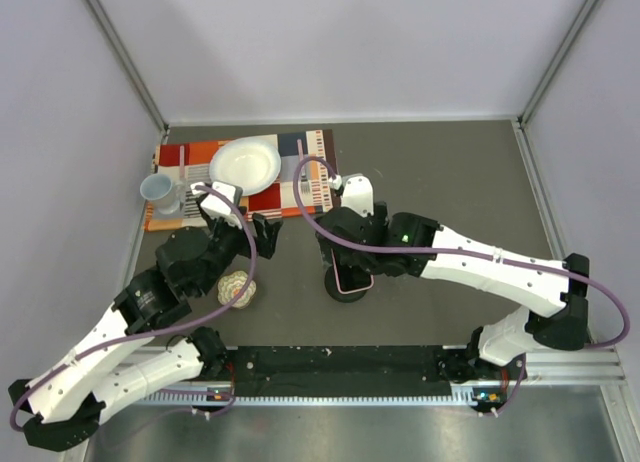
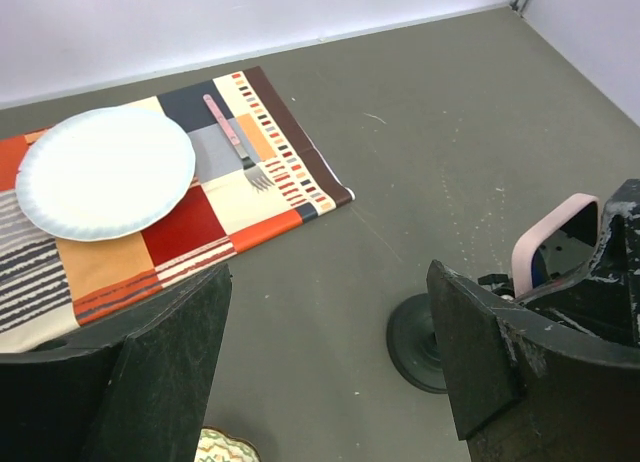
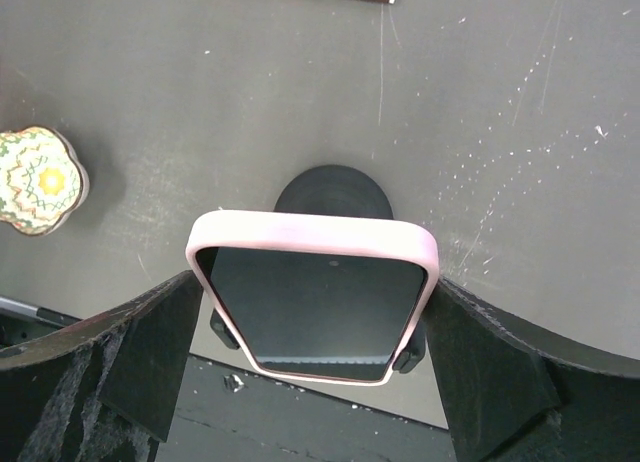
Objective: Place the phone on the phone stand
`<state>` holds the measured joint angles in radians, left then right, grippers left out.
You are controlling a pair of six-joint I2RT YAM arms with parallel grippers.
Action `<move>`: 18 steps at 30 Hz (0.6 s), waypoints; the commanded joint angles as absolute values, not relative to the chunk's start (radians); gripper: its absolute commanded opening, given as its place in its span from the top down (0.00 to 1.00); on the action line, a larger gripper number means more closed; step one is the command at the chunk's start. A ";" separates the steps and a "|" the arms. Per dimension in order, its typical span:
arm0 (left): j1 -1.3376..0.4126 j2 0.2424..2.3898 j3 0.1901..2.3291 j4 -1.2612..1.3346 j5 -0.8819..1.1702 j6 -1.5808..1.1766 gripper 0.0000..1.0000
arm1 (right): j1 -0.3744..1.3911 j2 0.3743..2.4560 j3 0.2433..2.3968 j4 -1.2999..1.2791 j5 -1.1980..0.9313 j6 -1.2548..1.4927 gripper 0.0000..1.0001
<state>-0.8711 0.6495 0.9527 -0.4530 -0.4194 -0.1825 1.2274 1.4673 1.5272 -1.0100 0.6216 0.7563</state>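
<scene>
1. Right wrist view: the phone (image 3: 312, 302) stands propped at lower centre of the frame. Two small black tabs sit at its lower corners and look like the cradle of the phone stand (image 3: 333, 190). The stand's round base shows just above the pink top edge, on the grey tabletop (image 3: 500, 82).
2. The right gripper (image 3: 315, 292) has its jaws wide apart, flanking the phone's two long sides. They lie against or just beside the pink case, and I cannot tell whether they press on it.
3. Left wrist view: the left gripper (image 2: 328, 282) has its jaws spread wide with nothing between them. The stand's base and the phone's pink corner show at the right of the frame.
4. Step in hand, as I judge it: gripping the phone again, though it appears to rest in the cradle.
5. The next move calls for the right jaws to close on the case from both sides. A dragged edge could tip the phone off.
</scene>
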 commanded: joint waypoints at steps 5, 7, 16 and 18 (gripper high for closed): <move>-0.867 0.673 1.012 -0.400 -0.439 -0.126 0.16 | 1.221 1.505 1.554 -1.017 0.686 0.811 0.16; -0.868 0.683 1.032 -0.406 -0.430 -0.129 0.16 | 1.221 1.511 1.554 -1.020 0.693 0.811 0.17; -0.867 0.692 1.097 -0.419 -0.414 -0.089 0.16 | 1.210 1.502 1.554 -1.026 0.750 0.793 0.79; -0.867 0.692 1.103 -0.417 -0.411 -0.081 0.16 | 1.174 1.490 1.554 -1.025 0.739 0.767 0.93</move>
